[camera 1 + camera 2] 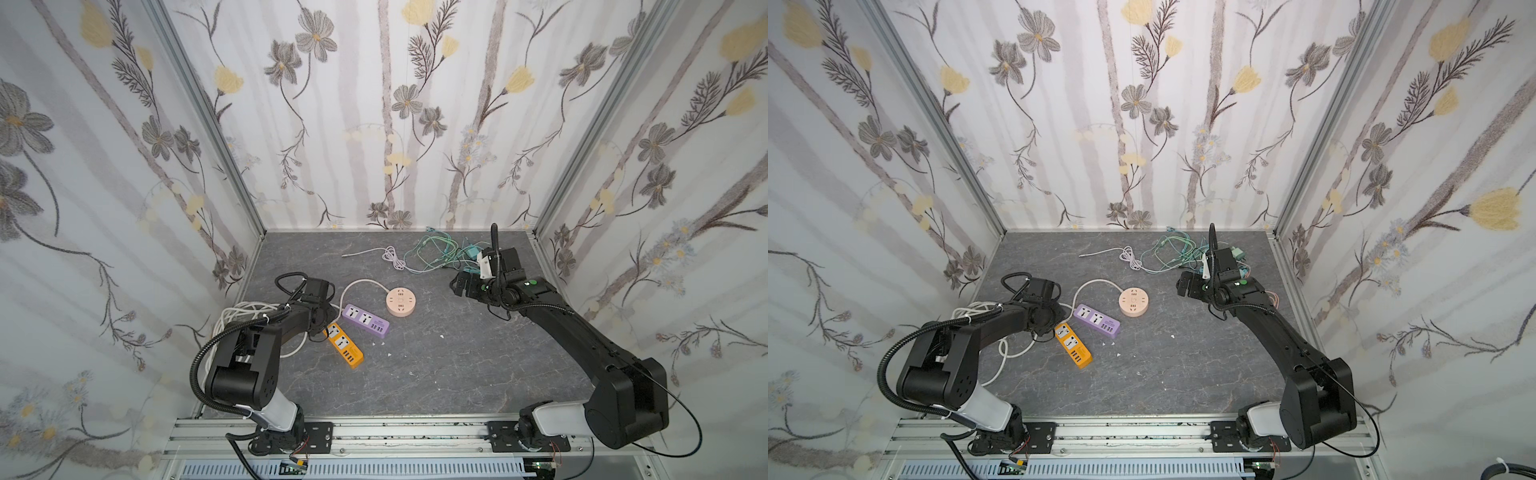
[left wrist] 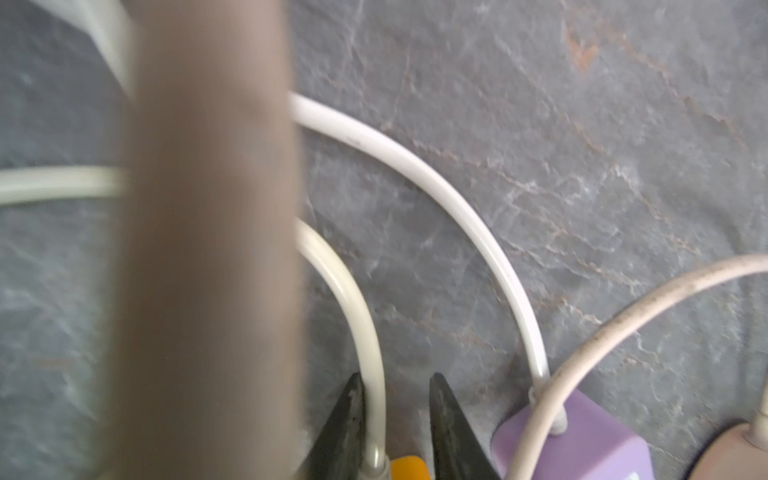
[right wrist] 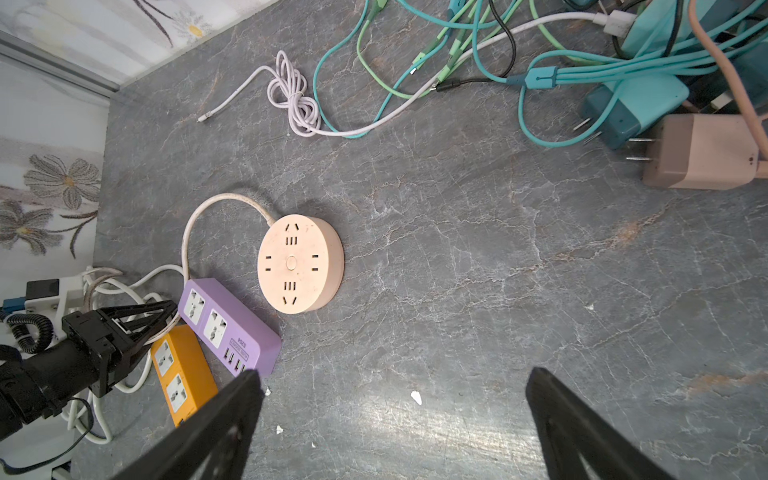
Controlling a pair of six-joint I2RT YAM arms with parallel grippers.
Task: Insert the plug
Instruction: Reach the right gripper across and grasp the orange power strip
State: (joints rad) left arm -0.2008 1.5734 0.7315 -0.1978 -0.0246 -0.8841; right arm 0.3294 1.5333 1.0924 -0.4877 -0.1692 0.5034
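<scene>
**Grey marbled table, plug lying untouched at the back**

Flowered wallpaper closes in three sides of a grey marbled tabletop (image 1: 436,365). The pink plug (image 3: 702,151) lies on its side toward the back right, just beside a teal adapter (image 3: 631,108) and at the edge of a tangle of green and teal cables (image 3: 415,62). It is a blocky, rounded body with two flat metal prongs sticking out level with the table.

The right gripper (image 3: 395,374) hovers over bare table, jaws spread wide and holding nothing. The left gripper (image 2: 395,399) is down at the cable end of the orange strip (image 1: 344,345), jaws drawn close with the strip's white cord (image 2: 365,332) between them. Whether they pinch it I cannot tell.

Lifting the plug could drag the neighbouring cables along, since they crowd it. A grip on that smooth body may let it twist, so the prongs miss the slots of the round socket (image 1: 400,302) or the purple strip (image 1: 365,320). An unsteadied socket could also skid when pushed.
</scene>
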